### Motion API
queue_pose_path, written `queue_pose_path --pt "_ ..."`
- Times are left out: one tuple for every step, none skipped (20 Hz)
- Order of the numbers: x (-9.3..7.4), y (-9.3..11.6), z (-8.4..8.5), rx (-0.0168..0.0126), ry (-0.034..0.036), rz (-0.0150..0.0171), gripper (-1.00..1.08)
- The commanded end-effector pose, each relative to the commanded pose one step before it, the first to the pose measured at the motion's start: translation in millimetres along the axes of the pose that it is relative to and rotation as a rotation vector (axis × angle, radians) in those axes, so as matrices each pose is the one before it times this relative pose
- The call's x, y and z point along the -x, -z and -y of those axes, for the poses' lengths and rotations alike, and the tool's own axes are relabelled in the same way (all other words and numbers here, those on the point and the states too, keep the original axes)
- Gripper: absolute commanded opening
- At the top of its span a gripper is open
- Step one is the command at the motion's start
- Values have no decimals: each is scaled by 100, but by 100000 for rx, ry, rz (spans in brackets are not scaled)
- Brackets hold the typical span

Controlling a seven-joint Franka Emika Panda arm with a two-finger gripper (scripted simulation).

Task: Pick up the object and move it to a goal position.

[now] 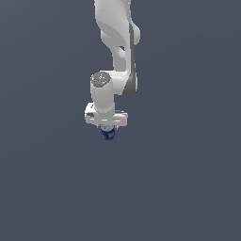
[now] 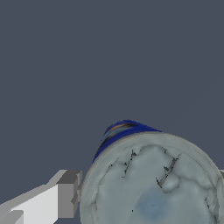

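small dark-blue can (image 1: 108,133) tucked right under the white gripper (image 1: 107,128), only its lower part peeking out below the hand in the exterior view. seen close from the wrist view as a pale silvery, mottled lid (image 2: 153,183) filling much of the picture, with a strip of blue wall and an orange streak curving behind it (image 2: 120,130). narrower than the gripper body above it.

one grey-tipped finger (image 2: 68,194) sits just beside the lid's edge, touching or nearly so; the other finger barely in view at the far edge. cannot tell for certain whether clamped on the can or merely straddling it, nor whether the can stands on the plain grey ground or hangs clear of it: no shadow or edge to judge by.

likely step: the grasp itself, or the very start of the lift. next move calls for a firm squeeze on the can's sides if not yet made, then a straight rise before carrying toward the goal; no goal marker visible in either view.

label marks on the can's side present as orange and pale smudges only; no brand or writing readable.

franka arm (image 1: 120,42) reaches straight down from above.
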State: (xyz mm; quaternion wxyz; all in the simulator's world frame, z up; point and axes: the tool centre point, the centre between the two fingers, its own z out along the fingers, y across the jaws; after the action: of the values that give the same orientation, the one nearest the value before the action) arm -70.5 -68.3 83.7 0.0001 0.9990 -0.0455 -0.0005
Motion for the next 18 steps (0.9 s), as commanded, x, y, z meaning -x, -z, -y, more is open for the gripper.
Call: queue_pose_path --pt "-37 -703 -5 4 -13 -97 100" --pt "-17 -137 1 0 0 0 100" --pt "-13 -80 1 0 0 0 100" --pt "-5 -26 0 0 0 0 100" --pt "0 0 0 0 0 0 -100" --pt "0 0 0 0 0 0 -100" --pt "0 0 0 0 0 0 -100" --pt "0 0 0 0 0 0 -100" --pt "0 0 0 0 0 0 -100" --pt "0 0 0 0 0 0 -100" --pt "0 0 0 0 0 0 -100" --pt "0 0 0 0 0 0 -100" --pt "0 0 0 0 0 0 -100" --pt "0 0 0 0 0 0 -100" --pt "39 110 -2 0 0 0 -100" --pt "1 28 -8 0 0 0 -100" --pt "2 83 -25 0 0 0 -100" --pt "3 139 -42 0 0 0 -100"
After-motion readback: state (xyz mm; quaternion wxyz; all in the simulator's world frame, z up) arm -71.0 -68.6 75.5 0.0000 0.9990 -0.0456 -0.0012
